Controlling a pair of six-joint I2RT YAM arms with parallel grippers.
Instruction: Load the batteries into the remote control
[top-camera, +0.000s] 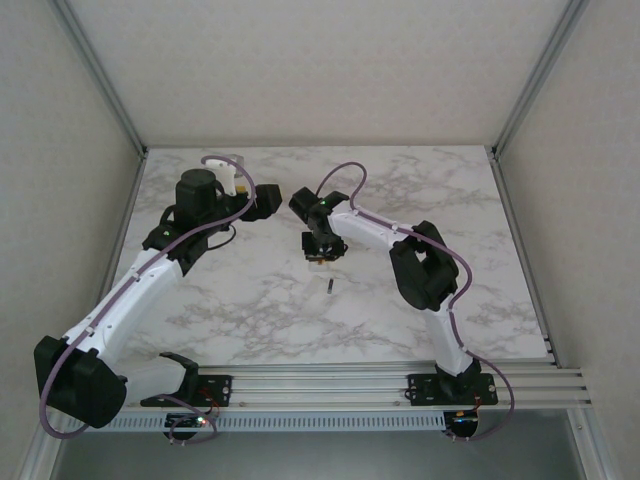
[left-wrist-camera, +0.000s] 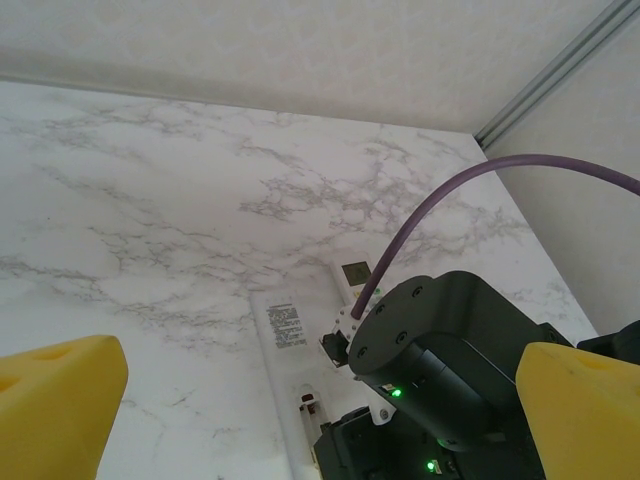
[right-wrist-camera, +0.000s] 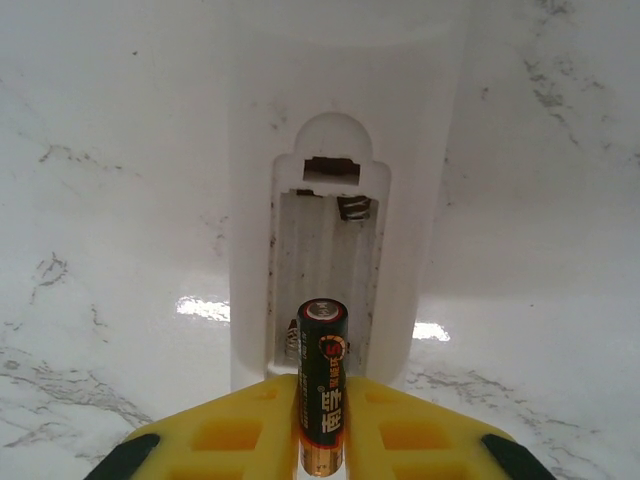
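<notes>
My right gripper (right-wrist-camera: 322, 392) is shut on a dark battery (right-wrist-camera: 322, 335) with a reddish ring at its tip. It holds the battery lengthwise over the near end of the open battery compartment (right-wrist-camera: 325, 250) of a white remote control (right-wrist-camera: 340, 130) lying face down. The compartment has nothing in it and its springs show. From above, the right gripper (top-camera: 319, 255) points down at mid-table. A second battery (top-camera: 328, 287) lies loose just in front of it. My left gripper (left-wrist-camera: 320, 420) is open, hovering beside the right wrist (left-wrist-camera: 450, 370) and to the left of the same remote (left-wrist-camera: 283, 335).
A second white remote with a small display (left-wrist-camera: 355, 272) lies just beyond the face-down one. The marble tabletop (top-camera: 450, 200) is bounded by white walls at the back and sides. The right arm's purple cable (left-wrist-camera: 480, 175) arcs across the left wrist view.
</notes>
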